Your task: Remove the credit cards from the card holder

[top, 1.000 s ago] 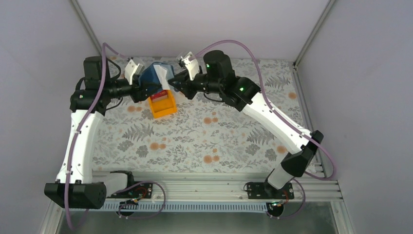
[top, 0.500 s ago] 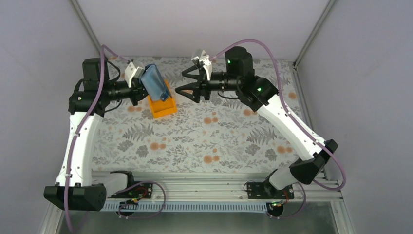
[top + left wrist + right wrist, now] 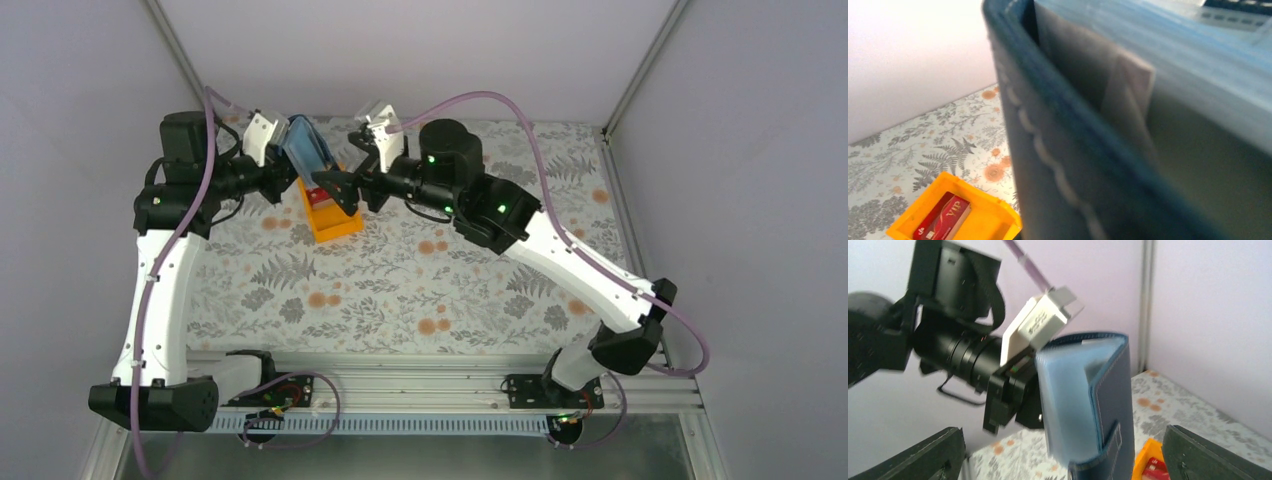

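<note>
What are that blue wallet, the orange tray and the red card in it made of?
Wallet: probably leather or faux leather, matte, with a stitched seam along its edge; its inner sleeves look like cloudy plastic. Tray: moulded plastic, smooth, slight sheen. Card: likely glossy plastic, printed lettering.

White arm links (image 3: 165,290), black joints (image 3: 455,145), green lights (image 3: 431,158), purple cables (image 3: 480,95)

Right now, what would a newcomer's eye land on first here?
First the blue wallet, held up in the air by the left end effector a little left of the middle of the scene. Just below it sits a bright orange tray with a red card inside. The right end effector hangs open close beside the wallet.
</note>
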